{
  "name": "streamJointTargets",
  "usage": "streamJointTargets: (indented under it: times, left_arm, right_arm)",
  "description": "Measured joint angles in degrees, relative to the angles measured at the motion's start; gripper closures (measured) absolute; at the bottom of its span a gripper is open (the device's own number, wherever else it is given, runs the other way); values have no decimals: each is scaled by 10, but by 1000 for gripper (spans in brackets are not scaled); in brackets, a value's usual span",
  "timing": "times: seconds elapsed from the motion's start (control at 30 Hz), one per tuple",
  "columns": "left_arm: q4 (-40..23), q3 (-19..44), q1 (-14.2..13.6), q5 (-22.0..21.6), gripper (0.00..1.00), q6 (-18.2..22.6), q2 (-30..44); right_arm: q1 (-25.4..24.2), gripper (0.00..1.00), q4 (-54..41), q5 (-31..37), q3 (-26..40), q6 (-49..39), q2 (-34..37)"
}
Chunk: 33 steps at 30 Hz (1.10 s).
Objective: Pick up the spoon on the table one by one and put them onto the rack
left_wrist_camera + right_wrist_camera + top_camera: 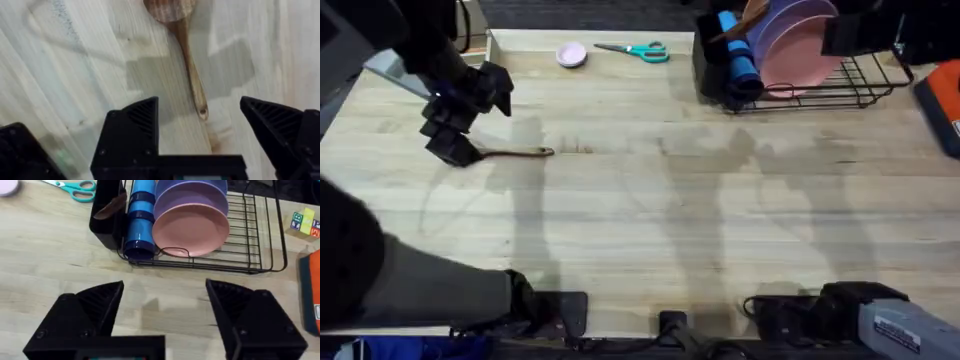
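Note:
A brown wooden spoon lies on the table at the far left, its bowl hidden under my left gripper. In the left wrist view the spoon points its handle end between the open black fingers, a little ahead of them and apart from both; the left gripper holds nothing. The black wire rack stands at the back right, and another wooden spoon leans in its black utensil holder. My right gripper is open over bare table, well short of the rack.
The rack holds pink and purple plates and a blue cup. Teal-handled scissors and a small pink disc lie at the back middle. An orange object sits at the right edge.

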Motion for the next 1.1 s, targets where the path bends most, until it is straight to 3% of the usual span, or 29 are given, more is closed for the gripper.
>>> streamJointTargets:
  times: [0.53,0.7,0.93,1.1]
  left_arm:
    - [50,-2,0,-18,8,-3,146]
    - [61,1,0,-13,191,-3,152]
    - [60,6,0,-10,199,-4,158]
    - [97,-22,0,-9,243,-3,144]
  right_arm:
    - [0,5,0,0,0,0,0]
    - [0,5,0,0,0,0,0]
    - [0,5,0,0,0,0,0]
    - [0,5,0,0,0,0,0]
